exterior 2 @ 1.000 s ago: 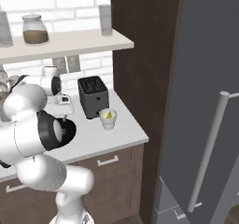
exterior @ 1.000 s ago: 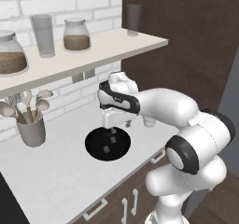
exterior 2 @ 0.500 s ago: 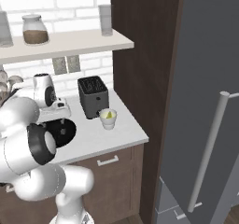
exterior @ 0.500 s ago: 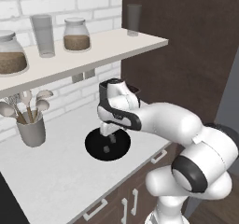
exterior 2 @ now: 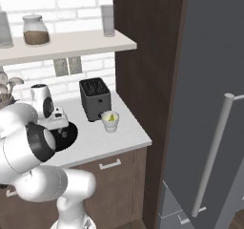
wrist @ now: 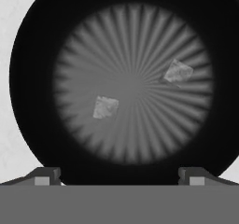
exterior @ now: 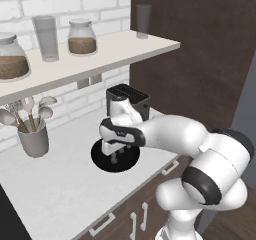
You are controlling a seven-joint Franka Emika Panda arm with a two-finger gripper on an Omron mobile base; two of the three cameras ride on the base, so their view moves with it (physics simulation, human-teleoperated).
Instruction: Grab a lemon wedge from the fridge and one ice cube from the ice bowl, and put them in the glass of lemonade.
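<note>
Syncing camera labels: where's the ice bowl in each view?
Left base view: ice bowl at centre, on the counter, partly behind the end effector.
Right base view: lower left, black rim showing beside the arm.
Hand view: rim around most of the picture, two ice cubes inside.
Shared landmark: black toaster just behind the bowl in both base views.

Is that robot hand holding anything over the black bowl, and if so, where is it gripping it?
Nothing is held. The gripper hangs open above the ice bowl, with two ice cubes lying loose inside.
</note>
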